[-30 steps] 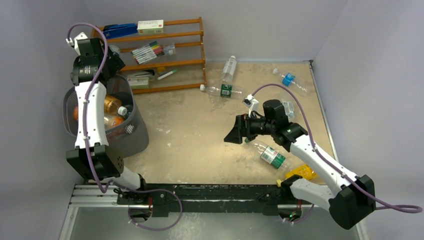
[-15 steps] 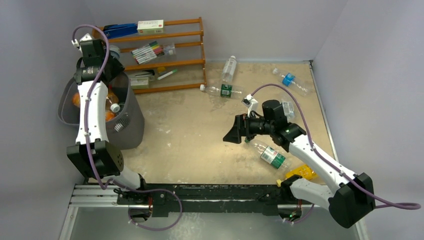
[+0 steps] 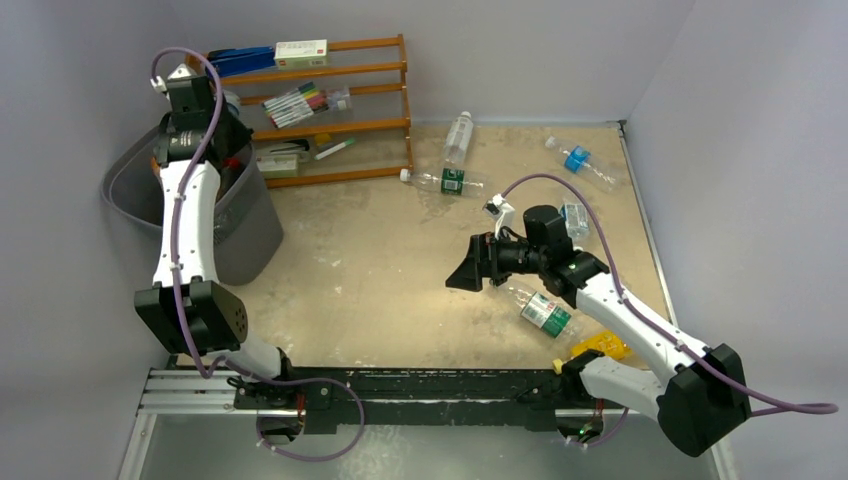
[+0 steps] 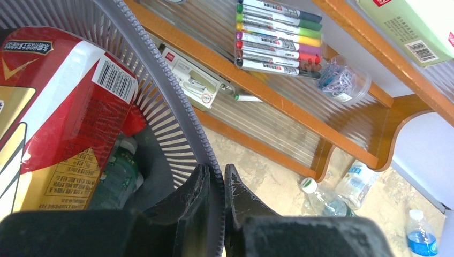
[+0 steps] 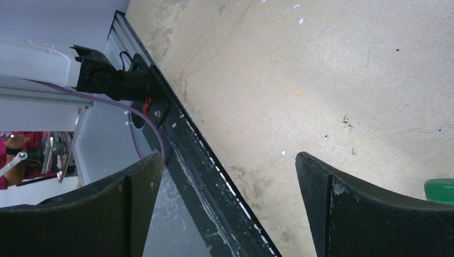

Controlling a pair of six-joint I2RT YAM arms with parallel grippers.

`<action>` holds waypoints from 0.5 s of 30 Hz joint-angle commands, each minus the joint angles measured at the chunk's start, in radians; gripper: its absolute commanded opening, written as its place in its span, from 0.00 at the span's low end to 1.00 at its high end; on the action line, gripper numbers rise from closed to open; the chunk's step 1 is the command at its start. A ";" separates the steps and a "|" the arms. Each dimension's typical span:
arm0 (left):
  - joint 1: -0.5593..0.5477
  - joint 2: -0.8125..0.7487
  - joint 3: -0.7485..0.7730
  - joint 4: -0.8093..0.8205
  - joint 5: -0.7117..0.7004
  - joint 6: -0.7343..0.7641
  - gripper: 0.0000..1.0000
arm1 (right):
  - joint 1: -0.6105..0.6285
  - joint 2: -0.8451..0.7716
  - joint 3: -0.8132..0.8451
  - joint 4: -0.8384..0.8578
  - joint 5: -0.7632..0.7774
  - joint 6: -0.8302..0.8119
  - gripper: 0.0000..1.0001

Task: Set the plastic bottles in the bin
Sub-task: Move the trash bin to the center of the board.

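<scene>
Top view: my left tool [image 3: 222, 150] sits at the far rim of the bin [image 3: 245, 225], which looks tipped leftward; loose bottles lie across the tabletop [image 3: 380, 270], the green-labelled bottle [image 3: 545, 312] just beside my right tool [image 3: 462, 272]. Left wrist: the tool is pinched narrow on the bin wall, a red-and-gold package [image 4: 59, 107] inside, so I should shift the bin slowly and keep it from tipping further. Right wrist: the tool is wide and empty over bare tabletop, a green cap [image 5: 440, 190] at the frame edge.

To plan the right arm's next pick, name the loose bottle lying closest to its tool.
The green-labelled bottle beside the right tool; its green cap shows in the right wrist view. The other bottles lie farther back or nearer the arm's base.
</scene>
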 commanded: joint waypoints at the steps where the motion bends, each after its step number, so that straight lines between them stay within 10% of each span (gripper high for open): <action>1: -0.046 0.035 0.076 0.102 0.026 -0.053 0.06 | 0.005 -0.019 0.011 0.036 -0.013 -0.009 0.95; 15: -0.184 0.089 0.098 0.193 -0.159 -0.230 0.04 | 0.005 -0.015 0.019 0.023 -0.005 -0.015 0.95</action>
